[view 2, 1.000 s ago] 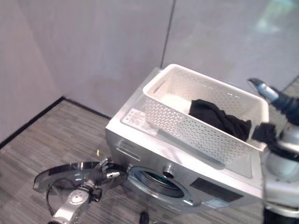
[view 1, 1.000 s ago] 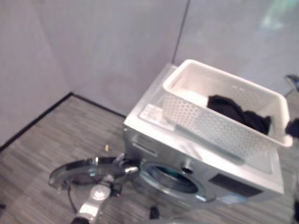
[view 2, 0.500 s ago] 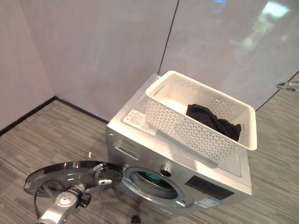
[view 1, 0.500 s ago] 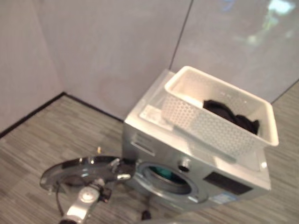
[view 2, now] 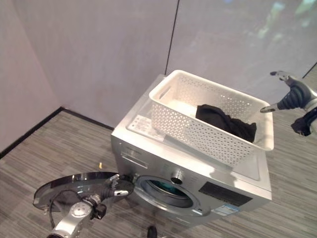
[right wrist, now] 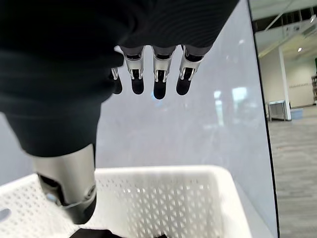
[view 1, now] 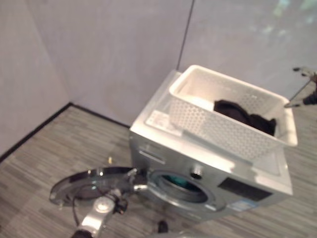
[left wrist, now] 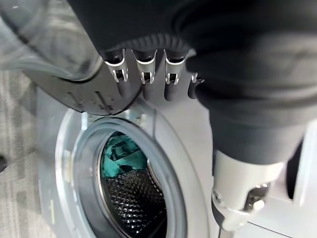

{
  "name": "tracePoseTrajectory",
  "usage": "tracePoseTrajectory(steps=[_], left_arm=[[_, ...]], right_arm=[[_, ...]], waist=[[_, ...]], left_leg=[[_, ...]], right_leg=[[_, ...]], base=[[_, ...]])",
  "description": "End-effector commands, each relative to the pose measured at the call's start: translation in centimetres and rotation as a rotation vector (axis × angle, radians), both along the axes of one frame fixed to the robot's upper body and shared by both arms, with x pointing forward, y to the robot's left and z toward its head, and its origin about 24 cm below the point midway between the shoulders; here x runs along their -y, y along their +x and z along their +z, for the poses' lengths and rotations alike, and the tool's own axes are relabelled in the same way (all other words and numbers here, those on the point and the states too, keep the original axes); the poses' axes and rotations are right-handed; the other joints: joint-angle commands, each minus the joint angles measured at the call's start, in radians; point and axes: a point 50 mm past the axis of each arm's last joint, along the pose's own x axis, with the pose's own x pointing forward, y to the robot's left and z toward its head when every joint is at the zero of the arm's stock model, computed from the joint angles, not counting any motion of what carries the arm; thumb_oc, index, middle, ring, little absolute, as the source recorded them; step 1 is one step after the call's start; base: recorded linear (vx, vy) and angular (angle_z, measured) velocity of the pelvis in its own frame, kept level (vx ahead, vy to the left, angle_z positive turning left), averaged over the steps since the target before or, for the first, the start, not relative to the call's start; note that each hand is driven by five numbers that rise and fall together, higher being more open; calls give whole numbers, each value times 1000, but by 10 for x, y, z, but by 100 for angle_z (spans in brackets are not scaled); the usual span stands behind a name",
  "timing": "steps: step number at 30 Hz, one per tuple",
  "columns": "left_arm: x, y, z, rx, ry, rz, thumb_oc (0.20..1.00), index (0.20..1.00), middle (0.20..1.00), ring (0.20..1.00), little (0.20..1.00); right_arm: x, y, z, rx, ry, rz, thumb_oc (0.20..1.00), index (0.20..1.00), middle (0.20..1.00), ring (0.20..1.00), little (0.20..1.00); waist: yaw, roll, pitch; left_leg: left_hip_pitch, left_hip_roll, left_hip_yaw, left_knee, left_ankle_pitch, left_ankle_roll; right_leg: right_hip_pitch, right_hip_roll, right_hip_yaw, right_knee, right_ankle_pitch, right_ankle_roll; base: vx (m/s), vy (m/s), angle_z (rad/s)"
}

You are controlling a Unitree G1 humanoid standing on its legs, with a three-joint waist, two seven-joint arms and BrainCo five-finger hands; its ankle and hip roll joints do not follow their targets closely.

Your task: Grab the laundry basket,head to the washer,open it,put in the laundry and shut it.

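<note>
Washer point(view 2: 198, 183) door point(view 2: 74, 186) swung fully open, lying out to the robot's left of the porthole. Left hand point(left wrist: 148, 82) at the door's rim, fingers extended along it; whether any curl round the edge cannot be told. Drum point(left wrist: 131, 193) visible through the porthole in the left wrist view, a teal item point(left wrist: 119, 151) already inside near the top. Laundry basket point(view 2: 173, 124) sits on the washer top, skewed, one end reaching to the far right edge. Dark laundry point(view 2: 225, 121) bunched at the basket's right end. Right hand point(view 2: 292, 96) raised just beyond the basket's right rim, fingers straight and relaxed, holding nothing.

Judged stage: door open, loading not yet finished.

Risks:
- Basket pushed or tipped off the washer top if the right hand catches the rim instead of dropping inside; cause: approach from the side, light plastic basket, end already near the edge.
- Partial pinch on the laundry, part of the cloth snagging on the perforated wall and dragging the basket.
- Cloth dropped on the floor between basket and porthole.
- Open door in the path of the left arm.

Surroundings: grey striped floor point(view 1: 44, 153), pale wall panels point(view 2: 99, 44) meeting in a corner behind the washer, small yellowish speck point(view 2: 99, 165) on the floor near the door.
</note>
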Motion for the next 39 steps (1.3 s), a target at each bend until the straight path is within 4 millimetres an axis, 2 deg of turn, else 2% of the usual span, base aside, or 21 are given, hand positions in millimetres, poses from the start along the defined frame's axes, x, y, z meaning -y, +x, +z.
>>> tracePoseTrajectory(steps=[1, 3, 7, 8, 12, 15, 21, 26, 28, 29, 31, 32, 33, 34, 35, 39], left_arm=[[0, 14, 6, 44, 24, -47, 1000, 1000, 1000, 1000, 1000], [1, 13, 5, 35, 25, -54, 1000, 1000, 1000, 1000, 1000], [3, 14, 7, 42, 15, -58, 1000, 1000, 1000, 1000, 1000], [5, 15, 9, 47, 15, -73, 1000, 1000, 1000, 1000, 1000], [5, 15, 8, 44, 24, -82, 1000, 1000, 1000, 1000, 1000], [4, 15, 7, 35, 28, -82, 1000, 1000, 1000, 1000, 1000], [3, 12, 3, 14, 40, -81, 1000, 1000, 1000, 1000, 1000], [3, 10, 0, -3, 42, -88, 1000, 1000, 1000, 1000, 1000], [4, 10, 0, -4, 43, -94, 1000, 1000, 1000, 1000, 1000], [5, 10, 1, 0, 40, -102, 1000, 1000, 1000, 1000, 1000], [5, 11, 3, 8, 43, -105, 1000, 1000, 1000, 1000, 1000], [4, 11, 3, 8, 43, -104, 1000, 1000, 1000, 1000, 1000], [3, 12, 5, 19, 46, -104, 1000, 1000, 1000, 1000, 1000], [3, 12, 5, 19, 47, -103, 1000, 1000, 1000, 1000, 1000], [2, 13, 6, 25, 51, -106, 1000, 1000, 1000, 1000, 1000], [-1, 20, 11, 48, 59, -89, 1000, 1000, 1000, 1000, 1000]], right_arm=[[-11, 14, 16, 66, 38, 36, 1000, 1000, 1000, 1000, 1000], [-25, 24, 10, 32, 28, 83, 1000, 1000, 1000, 1000, 1000], [-31, 26, 4, -6, 15, 102, 1000, 1000, 1000, 1000, 1000], [-28, 22, -8, -49, 14, 92, 1000, 1000, 1000, 1000, 1000], [-27, 16, -17, -93, 15, 94, 1000, 1000, 1000, 1000, 1000], [-25, 14, -21, -121, 1, 87, 1000, 1000, 1000, 1000, 1000], [-14, 6, -15, -180, -66, 46, 1000, 1000, 1000, 1000, 1000], [-12, 5, -23, -233, -59, 40, 1000, 1000, 1000, 1000, 1000], [-12, 7, -32, -269, -38, 44, 1000, 1000, 1000, 1000, 1000], [-12, 7, -44, -318, -21, 44, 1000, 1000, 1000, 1000, 1000], [-12, 8, -55, -358, -9, 37, 1000, 1000, 1000, 1000, 1000], [-12, 9, -56, -359, -10, 38, 1000, 1000, 1000, 1000, 1000], [-10, 9, -66, -401, -2, 25, 1000, 1000, 1000, 1000, 1000], [-10, 9, -66, -401, -2, 25, 1000, 1000, 1000, 1000, 1000], [-8, 10, -82, -447, 8, 2, 1000, 1000, 1000, 1000, 1000], [-11, 14, -111, -522, 40, -12, 1000, 1000, 1000, 1000, 1000]], waist=[[21, -38, -4], [24, -38, 0], [21, -36, 9], [21, -40, 15], [21, -48, 22], [26, -53, 24], [24, -68, 29], [29, -76, 34], [33, -77, 38], [37, -74, 45], [40, -70, 54], [38, -70, 54], [45, -65, 68], [43, -65, 67], [50, -61, 82], [58, -54, 113]], left_leg=[[-41, 86, -24, 11, 79, -5], [-48, 88, -23, 11, 81, -5], [-57, 90, -27, 11, 84, -6], [-70, 94, -36, 11, 86, -8], [-79, 98, -42, 11, 87, -10], [-81, 98, -42, 11, 85, -10], [-85, 105, -42, 11, 85, -12], [-86, 109, -37, 11, 84, -14], [-88, 109, -36, 11, 85, -13], [-92, 108, -38, 11, 86, -12], [-98, 108, -43, 11, 89, -12], [-98, 108, -43, 11, 89, -12], [-108, 108, -48, 11, 94, -12], [-109, 108, -49, 11, 94, -12], [-122, 108, -58, 11, 100, -11], [-147, 107, -71, 11, 113, -8]], right_leg=[[8, -110, -36, 73, -49, 109], [7, -107, -35, 69, -49, 107], [4, -106, -39, 68, -49, 106], [-1, -104, -46, 66, -49, 105], [-4, -100, -54, 68, -50, 105], [-5, -98, -55, 66, -49, 105], [-7, -94, -54, 60, -45, 106], [-12, -91, -49, 57, -40, 109], [-14, -90, -47, 57, -40, 109], [-17, -92, -49, 57, -40, 109], [-21, -94, -52, 59, -41, 109], [-21, -94, -53, 60, -41, 109], [-29, -97, -57, 62, -42, 109], [-29, -97, -57, 63, -42, 109], [-38, -99, -65, 66, -42, 108], [-62, -102, -69, 75, -42, 107]], base=[[-17, -14, -5], [-8, -8, -6], [-9, -8, 3], [-17, -25, 5], [-4, -22, 5], [0, 0, 0], [0, 0, 0], [0, 0, 0], [0, 0, 0], [0, 0, 0], [0, 0, 0], [-34, -13, 1], [0, 0, 0], [-61, -22, 5], [-55, -18, 2], [-64, -25, 8]])
